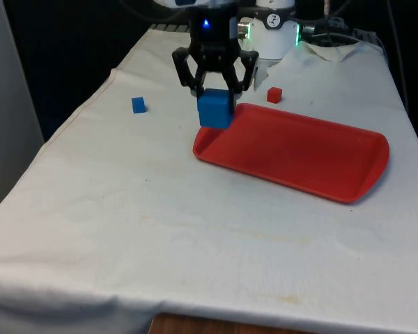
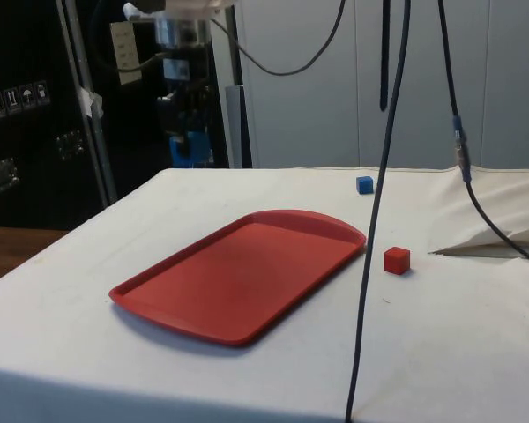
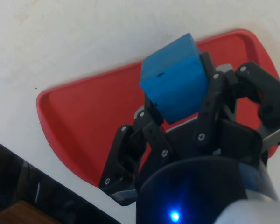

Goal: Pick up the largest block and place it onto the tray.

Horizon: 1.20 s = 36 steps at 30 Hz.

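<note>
- White-clothed counter [image 1: 195,229] carries a red tray [image 1: 299,149] right of centre in the front view.
- End effector [image 1: 214,82] clamps the large blue block [image 1: 215,108], airborne at the tray's left end.
- Pickup looks done; lowering and release remain.

Front view: camera raised above table [image 1: 195,229] end opposite my base, faces me head-on along cloth, mid range; my pincer [image 1: 214,89] sits high in centre. Side view: camera at table flank, faces across cloth toward dark cabinets [image 2: 35,115], farther off; my pincer [image 2: 187,145] small, well beyond tray [image 2: 238,282]. Wrist view: camera just behind my pincer [image 3: 177,93], looks down, very close. All three share tray [image 1: 299,153] end under my pincer, and blue block [image 3: 175,77] I hold.
</note>
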Each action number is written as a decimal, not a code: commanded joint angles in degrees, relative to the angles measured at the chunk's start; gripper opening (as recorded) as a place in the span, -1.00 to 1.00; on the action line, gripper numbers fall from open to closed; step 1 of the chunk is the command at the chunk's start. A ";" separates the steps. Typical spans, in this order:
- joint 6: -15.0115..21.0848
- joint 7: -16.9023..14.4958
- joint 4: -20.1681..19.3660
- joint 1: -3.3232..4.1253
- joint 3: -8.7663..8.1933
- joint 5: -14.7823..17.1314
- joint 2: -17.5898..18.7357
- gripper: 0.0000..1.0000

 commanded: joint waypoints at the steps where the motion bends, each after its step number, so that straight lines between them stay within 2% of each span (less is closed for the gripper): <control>1: 2.18 -0.69 -3.72 2.69 -1.09 0.06 -1.15 -0.98; 7: 4.24 -0.40 -5.04 2.75 1.32 0.06 -1.26 -0.98; 8: 2.18 0.34 -1.32 0.23 2.35 0.00 0.00 -0.98; 9: 4.24 -0.40 -5.04 2.75 1.32 0.06 -1.26 -0.98; 15: 5.73 -0.40 -6.07 2.58 3.55 0.06 -1.32 -0.98; 16: 4.07 0.34 -2.75 0.29 4.81 0.00 0.00 -0.98; 17: 5.84 -0.46 -6.19 2.58 3.78 0.00 -1.32 -0.98; 24: 5.84 -0.29 -6.59 2.92 4.13 -0.40 -1.55 -0.98; 25: 4.24 0.34 -3.04 0.40 5.50 -0.23 -0.06 -0.98; 26: 5.84 -0.17 -6.65 3.04 4.24 -0.52 -1.60 -0.98; 34: 5.79 0.52 -6.47 3.84 4.76 -0.57 -1.60 -0.98; 35: 4.24 0.86 -3.04 1.26 5.96 -0.40 -0.11 -0.98; 36: 5.79 0.63 -6.47 3.95 4.81 -0.57 -1.60 -0.98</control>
